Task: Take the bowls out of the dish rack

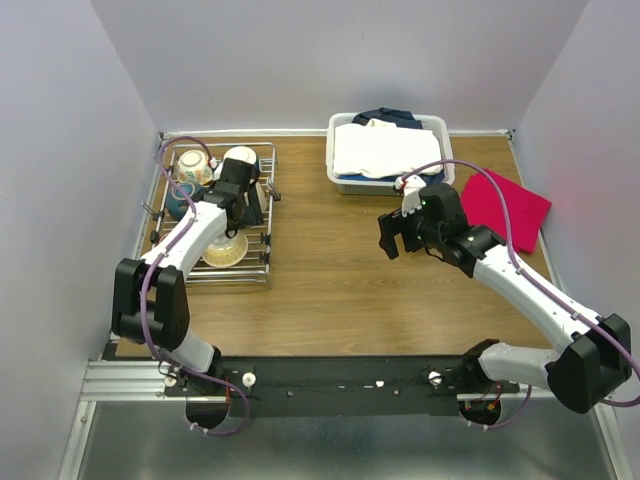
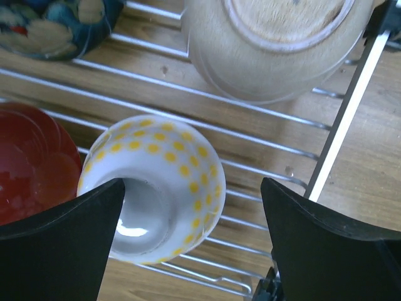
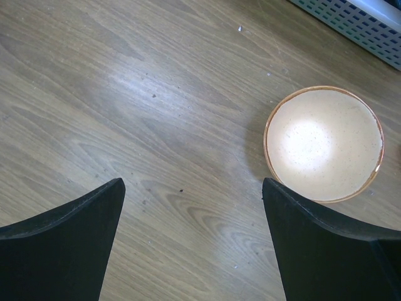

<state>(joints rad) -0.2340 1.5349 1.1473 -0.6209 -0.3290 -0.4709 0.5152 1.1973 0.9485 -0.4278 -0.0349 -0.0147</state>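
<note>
Overhead, left hand [image 2: 191,188] gapes above the dotted bowl [image 2: 169,157], red bowl [image 2: 31,163] alongside; right hand [image 3: 193,188] gapes too.

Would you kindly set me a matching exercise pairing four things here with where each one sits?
Things: 1 dotted bowl; 2 brown-rimmed bowl; 3 red cloth; 4 basket.
Places: A upright on the table's bare wood; B at the table's right edge; C on the rack, beside a red bowl; D at the far edge, holding laundry.
Pairs: 1-C; 2-A; 3-B; 4-D.
</note>
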